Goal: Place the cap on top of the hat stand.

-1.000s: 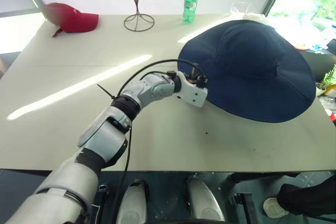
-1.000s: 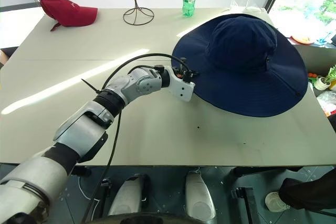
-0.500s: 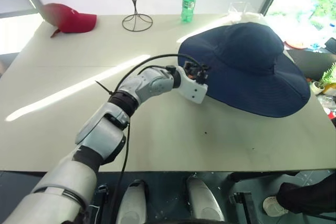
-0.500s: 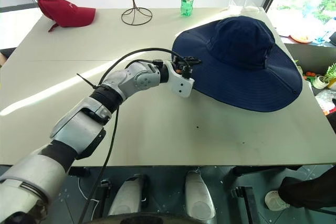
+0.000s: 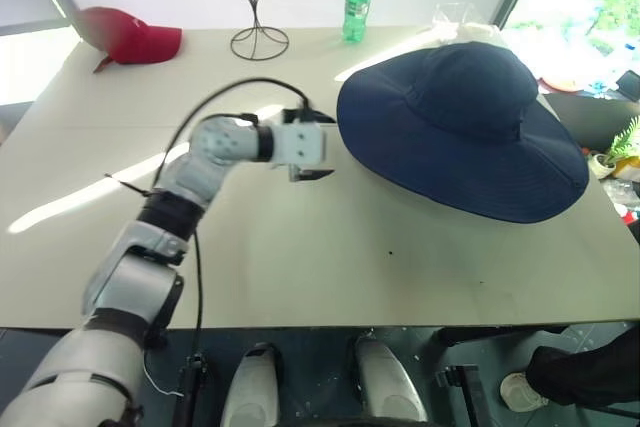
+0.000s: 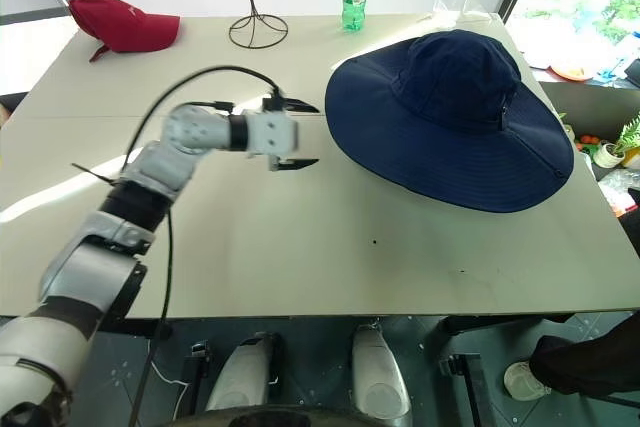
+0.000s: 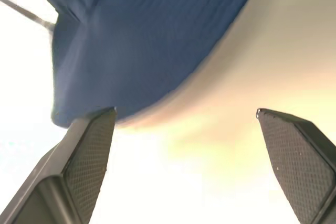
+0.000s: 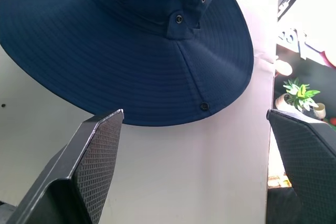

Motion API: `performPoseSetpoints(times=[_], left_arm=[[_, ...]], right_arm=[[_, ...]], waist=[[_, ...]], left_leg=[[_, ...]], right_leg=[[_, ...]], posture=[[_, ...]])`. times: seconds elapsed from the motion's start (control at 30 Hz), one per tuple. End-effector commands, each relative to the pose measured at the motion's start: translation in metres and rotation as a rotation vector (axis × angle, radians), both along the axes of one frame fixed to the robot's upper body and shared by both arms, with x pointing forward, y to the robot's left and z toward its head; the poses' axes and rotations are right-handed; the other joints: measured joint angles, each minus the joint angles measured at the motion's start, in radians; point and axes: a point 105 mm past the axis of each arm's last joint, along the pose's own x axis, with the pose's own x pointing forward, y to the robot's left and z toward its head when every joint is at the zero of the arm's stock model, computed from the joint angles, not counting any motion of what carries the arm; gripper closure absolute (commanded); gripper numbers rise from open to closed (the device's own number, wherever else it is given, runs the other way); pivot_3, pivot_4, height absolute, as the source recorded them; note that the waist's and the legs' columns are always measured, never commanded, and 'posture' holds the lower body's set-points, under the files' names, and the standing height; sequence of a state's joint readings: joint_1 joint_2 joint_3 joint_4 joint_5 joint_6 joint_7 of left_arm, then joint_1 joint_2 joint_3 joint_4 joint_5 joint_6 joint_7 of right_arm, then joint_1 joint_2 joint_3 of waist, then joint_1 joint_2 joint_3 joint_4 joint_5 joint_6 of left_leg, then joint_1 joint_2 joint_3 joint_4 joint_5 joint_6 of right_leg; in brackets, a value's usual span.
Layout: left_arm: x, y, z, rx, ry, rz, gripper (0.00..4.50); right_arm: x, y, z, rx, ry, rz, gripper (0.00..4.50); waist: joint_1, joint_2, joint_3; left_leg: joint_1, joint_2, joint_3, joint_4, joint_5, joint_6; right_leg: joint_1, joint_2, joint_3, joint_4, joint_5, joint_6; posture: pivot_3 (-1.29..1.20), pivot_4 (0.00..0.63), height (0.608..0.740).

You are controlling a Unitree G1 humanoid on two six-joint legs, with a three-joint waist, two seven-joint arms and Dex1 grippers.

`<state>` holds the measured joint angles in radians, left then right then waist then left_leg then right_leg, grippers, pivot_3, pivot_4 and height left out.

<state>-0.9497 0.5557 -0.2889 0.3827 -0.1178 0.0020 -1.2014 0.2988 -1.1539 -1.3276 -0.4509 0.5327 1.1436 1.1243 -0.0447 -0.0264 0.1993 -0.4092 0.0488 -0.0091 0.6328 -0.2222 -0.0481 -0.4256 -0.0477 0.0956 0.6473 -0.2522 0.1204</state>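
Observation:
The cap (image 5: 470, 122), a navy wide-brimmed sun hat, rests crown up on the right half of the table (image 5: 300, 257); its brim also shows in the right wrist view (image 8: 131, 51). My left gripper (image 5: 320, 147) hovers just left of the brim edge, open, with nothing between its fingers. In the left wrist view the same gripper (image 7: 185, 110) faces the blue brim (image 7: 147, 40) from a short gap. My right gripper (image 8: 194, 111) is open and empty, looking down on the cap from its right side. The hat stand is at the table's back.
At the table's back stand the tall slim tulip-shaped wire hat stand (image 5: 255, 7), a green bottle (image 5: 354, 5) and a clear container (image 5: 460, 19). A red baseball cap (image 5: 135, 35) lies at the back left. A person's leg and shoe (image 5: 585, 377) are on the floor at the lower right.
My left gripper was shut at the cap's brim edge; it has opened, let go, rolled, and drawn back to the left. The cap's crown now stands slightly lower than a second ago.

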Motion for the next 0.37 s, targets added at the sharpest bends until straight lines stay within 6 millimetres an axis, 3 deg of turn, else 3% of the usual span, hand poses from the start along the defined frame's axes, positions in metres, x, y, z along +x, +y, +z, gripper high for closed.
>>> performPoseSetpoints(times=[0.03,0.2,0.37], left_arm=[[-0.022,0.02,0.066,-0.193,0.229,-0.097,0.06],[-0.019,0.051,0.12,-0.322,0.378,-0.092,0.06],[-0.016,0.061,0.135,-0.311,0.339,-0.084,0.06]], right_arm=[[0.003,0.001,0.01,-0.036,-0.022,0.027,0.0],[0.011,0.004,0.015,-0.03,-0.011,0.078,0.0],[0.017,0.004,0.018,-0.027,-0.004,0.105,0.0]], waist=[[0.001,0.0,0.0],[-0.001,0.0,0.0],[-0.002,0.0,0.0]], left_leg=[[0.0,0.0,0.0,0.0,0.0,0.0],[-0.001,0.0,-0.001,0.004,0.0,0.0],[0.0,0.0,-0.002,0.002,0.0,0.0]], right_leg=[[0.0,0.0,0.0,0.0,0.0,0.0],[0.002,0.001,0.0,0.0,-0.002,-0.003],[0.002,0.001,0.0,0.0,-0.002,-0.003]], posture=[[0.0,0.15,0.739],[0.0,0.15,0.739],[0.0,0.15,0.739]])
